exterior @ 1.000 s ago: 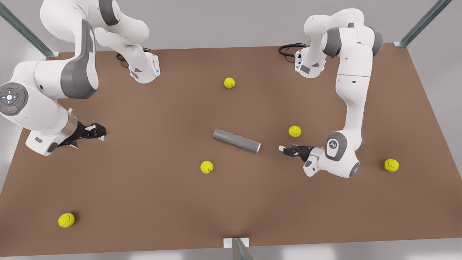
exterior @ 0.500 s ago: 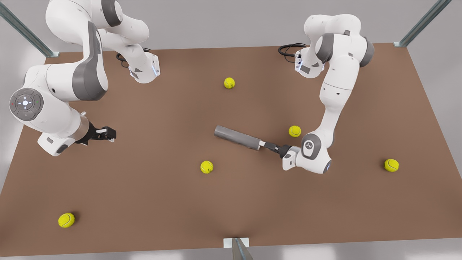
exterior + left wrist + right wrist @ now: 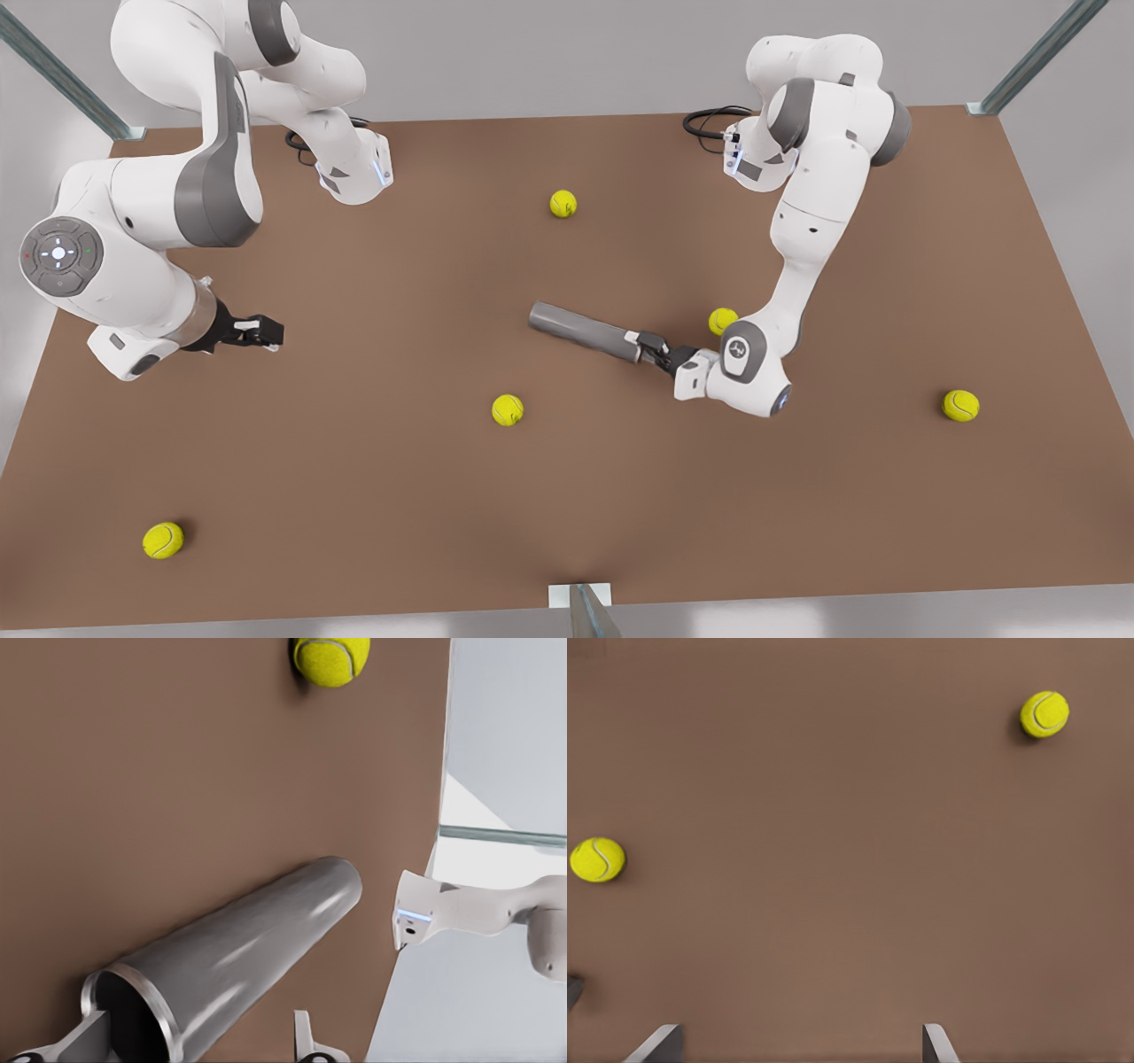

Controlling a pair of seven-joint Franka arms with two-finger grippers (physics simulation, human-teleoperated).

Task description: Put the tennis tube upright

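Observation:
The tennis tube [image 3: 580, 330] is a dark-grey cylinder lying flat near the table's middle. Its lighter rim and open mouth [image 3: 133, 1010] face my left gripper. My left gripper [image 3: 645, 346] is on the arm at the front view's right. It is open at the tube's rimmed end, one finger [image 3: 89, 1036] against the mouth and the other finger [image 3: 306, 1041] apart from the tube wall. My right gripper [image 3: 261, 332] hovers open at the front view's left, far from the tube, with its fingertips [image 3: 935, 1045] spread over bare table.
Several yellow tennis balls lie loose: one ball [image 3: 722, 319] just behind the left arm's wrist, one ball [image 3: 507, 409] in front of the tube, another ball [image 3: 563, 204] at the back. More sit near the front view's right edge [image 3: 960, 405] and front left corner [image 3: 163, 540].
My left gripper has advanced to the tube's rimmed end, and the tube has shifted slightly. My right gripper drifted a little toward the front view's right, then held.

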